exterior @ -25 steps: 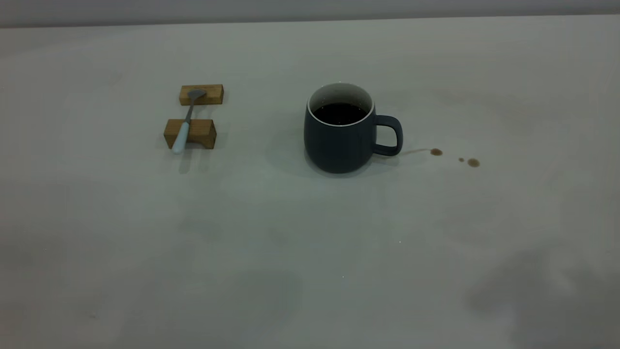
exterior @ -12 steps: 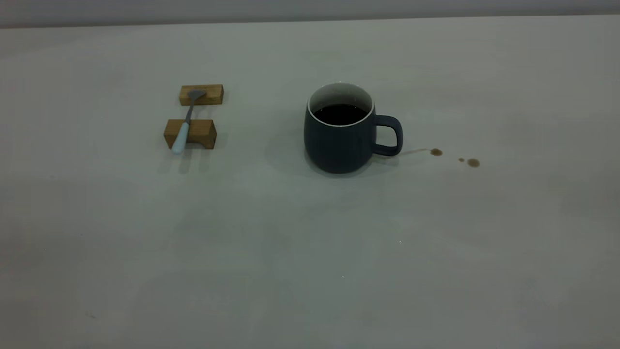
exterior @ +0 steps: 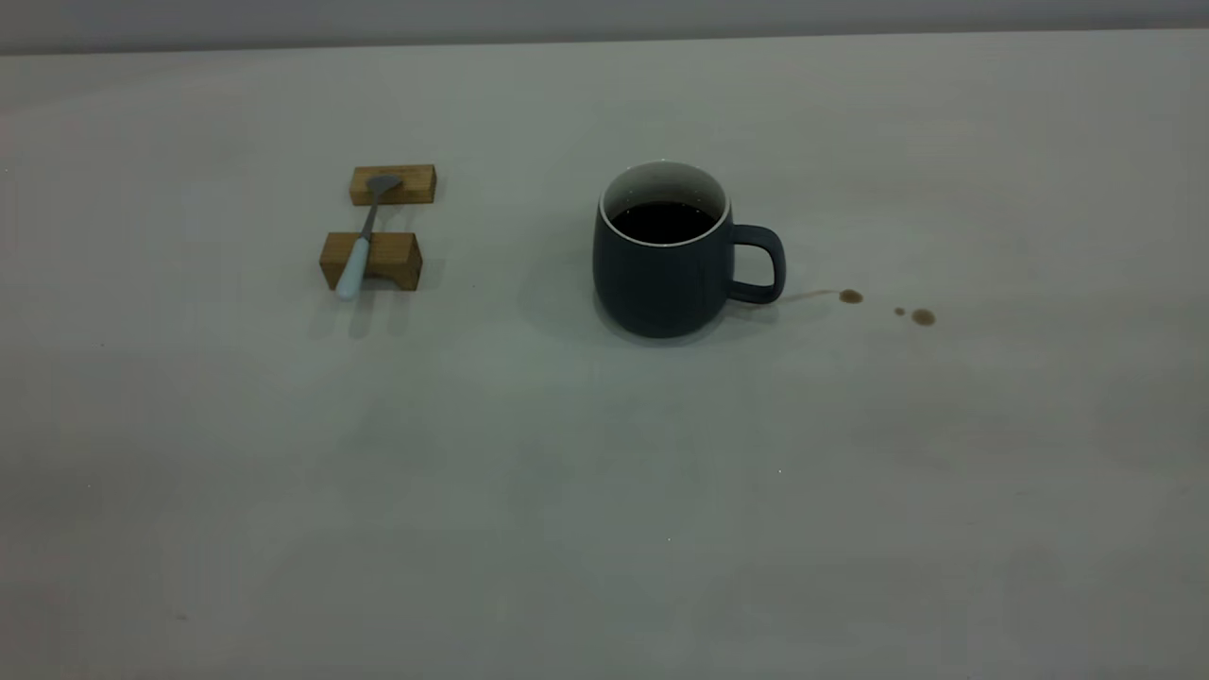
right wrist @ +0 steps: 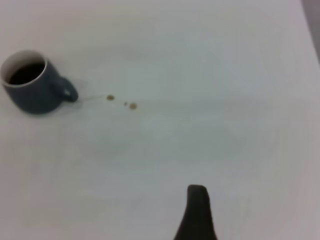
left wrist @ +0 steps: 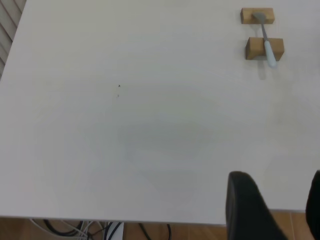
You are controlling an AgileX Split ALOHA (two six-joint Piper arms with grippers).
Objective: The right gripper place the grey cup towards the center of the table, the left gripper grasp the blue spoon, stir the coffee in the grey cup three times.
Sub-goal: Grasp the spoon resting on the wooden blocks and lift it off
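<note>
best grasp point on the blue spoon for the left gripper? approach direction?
Take the blue spoon by its pale blue handle, probably from above with the fingers across its width. It lies bridged over two wooden blocks, bowl on the far block and handle end overhanging the near one, so the free end and the stretch between the blocks leave room for fingers. The left gripper is well short of it.

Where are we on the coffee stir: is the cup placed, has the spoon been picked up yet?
The grey cup stands upright near the table centre, coffee inside, with nothing holding it. Whether it was stirred is not visible. The blue spoon lies across two wooden blocks, ungrasped. Both arms hang back from the objects. Brown drops lie beside the handle.
</note>
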